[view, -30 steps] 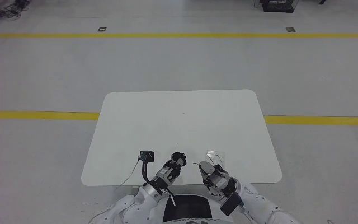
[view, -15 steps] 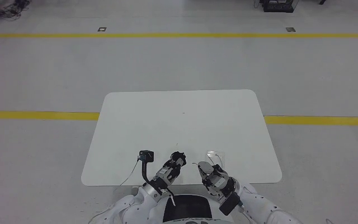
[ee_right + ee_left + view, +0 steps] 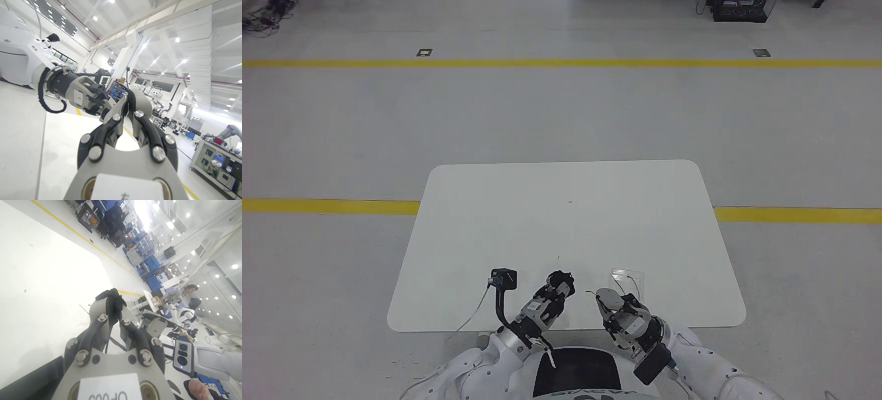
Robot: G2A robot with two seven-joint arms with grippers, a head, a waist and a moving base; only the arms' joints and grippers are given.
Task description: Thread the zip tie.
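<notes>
The right claw (image 3: 127,99) is pinched shut on a thin black plastic zip tie (image 3: 128,83), which stands up from its ribbed black pads (image 3: 130,106) to a small square head (image 3: 128,68). The left claw (image 3: 113,296), just beside it at its nine o'clock, is closed too, though on what I cannot tell. Both hang over the white, round-cornered counter (image 3: 572,200) near its six o'clock edge. Threading looks not yet done: the next move likely calls for steering the narrow tail into that tiny slot — and the slim strip will probably flex.
</notes>
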